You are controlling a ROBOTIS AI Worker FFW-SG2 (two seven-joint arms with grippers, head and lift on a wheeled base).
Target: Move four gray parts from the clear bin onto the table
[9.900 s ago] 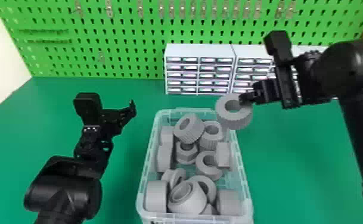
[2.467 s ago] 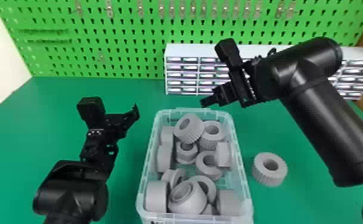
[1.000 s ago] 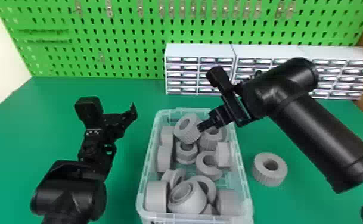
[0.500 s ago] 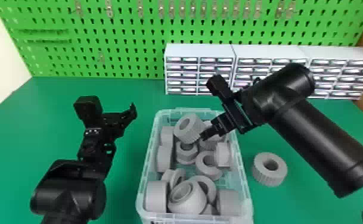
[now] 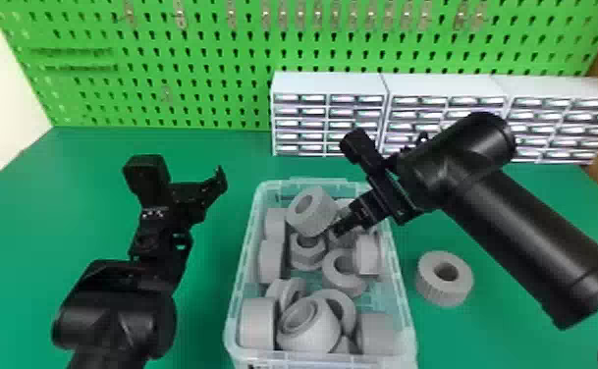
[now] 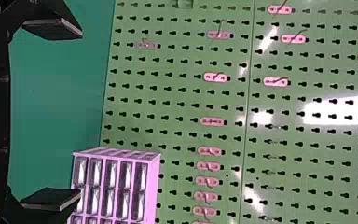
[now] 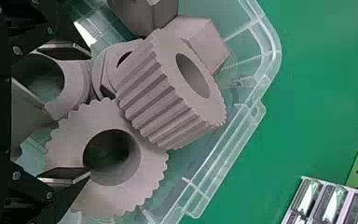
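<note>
R gripper (image 7: pixel 88 113) is over the clear bin (image 5: pixel 232 314), jaws apart, one finger near the flat gear's bore. Risk: it could enter the bore & pinch one wall, giving a lopsided grip. Tilted gear (image 7: pixel 144 100) overlaps flat gear (image 7: pixel 121 200) in the wrist view; a pull on either may tip the other. The nearby ring (image 7: pixel 78 88) could block a finger, too. One gear (image 5: pixel 427 289) is on the bench (image 5: pixel 27 221), so prob. 3 to go. L gripper (image 6: pixel 80 113) is parked L of the bin, jaws apart.

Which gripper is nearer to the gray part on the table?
Right: the right gripper is at the bin, left of the part; the left gripper is left of the bin.
</note>
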